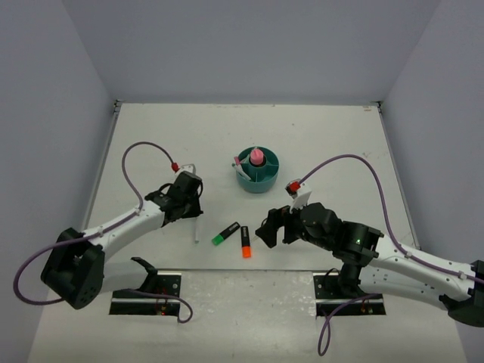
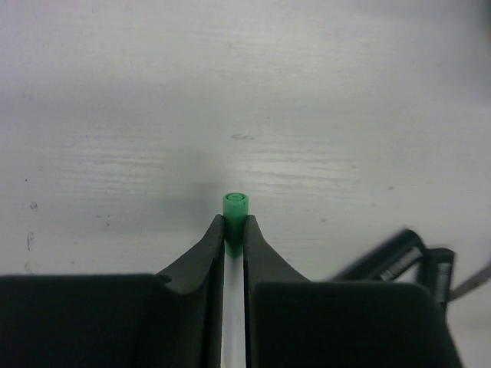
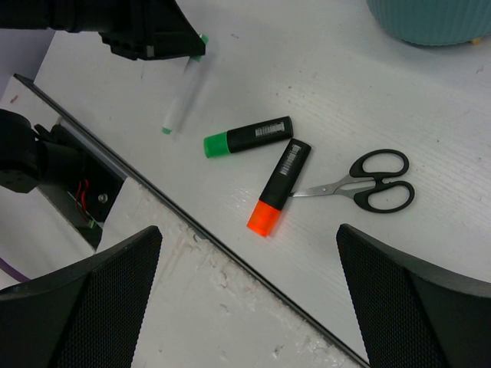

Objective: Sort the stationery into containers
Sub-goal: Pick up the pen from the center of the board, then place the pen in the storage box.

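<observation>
The left claw (image 2: 234,230) is clamped on a white pen (image 2: 233,322) with a green tip, low over the counter (image 2: 115,115). The right claw (image 3: 245,291) gapes wide above the green highlighter (image 3: 247,137), orange highlighter (image 3: 279,186) and scissors (image 3: 368,180). The teal organizer (image 1: 257,172) stands beyond.

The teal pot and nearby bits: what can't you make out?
Teal organizer: contents too small in top view; cut off by right wrist view's top edge.
Scissors: hidden under the right gripper in top view.
Pen: mostly covered by the left gripper, left wrist view.
</observation>
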Controlling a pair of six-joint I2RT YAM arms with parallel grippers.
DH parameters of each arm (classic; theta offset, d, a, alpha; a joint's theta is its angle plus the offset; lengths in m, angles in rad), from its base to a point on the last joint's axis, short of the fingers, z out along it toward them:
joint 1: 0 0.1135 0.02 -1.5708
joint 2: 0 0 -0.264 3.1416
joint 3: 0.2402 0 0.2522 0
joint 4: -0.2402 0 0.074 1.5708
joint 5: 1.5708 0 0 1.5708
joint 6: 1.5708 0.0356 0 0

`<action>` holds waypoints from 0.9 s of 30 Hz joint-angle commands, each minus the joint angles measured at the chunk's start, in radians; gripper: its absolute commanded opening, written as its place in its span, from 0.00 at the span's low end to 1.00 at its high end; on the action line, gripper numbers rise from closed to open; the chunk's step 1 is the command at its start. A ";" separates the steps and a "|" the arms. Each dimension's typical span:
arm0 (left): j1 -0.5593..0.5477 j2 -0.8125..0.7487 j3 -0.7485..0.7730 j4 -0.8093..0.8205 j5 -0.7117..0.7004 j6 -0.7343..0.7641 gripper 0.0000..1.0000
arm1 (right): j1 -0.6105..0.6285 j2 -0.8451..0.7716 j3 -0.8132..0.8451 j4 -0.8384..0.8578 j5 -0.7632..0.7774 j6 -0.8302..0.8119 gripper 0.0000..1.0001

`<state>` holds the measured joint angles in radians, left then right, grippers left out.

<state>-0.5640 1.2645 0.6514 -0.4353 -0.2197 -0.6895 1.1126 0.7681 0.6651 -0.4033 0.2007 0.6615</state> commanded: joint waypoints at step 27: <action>-0.151 0.001 0.070 1.288 -0.078 0.065 0.00 | 0.003 -0.164 0.047 -0.126 0.095 0.013 0.99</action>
<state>-0.7076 1.1660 0.7086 0.5446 -0.2065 -0.7004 1.1126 0.6305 0.6693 -0.5001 0.2715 0.6589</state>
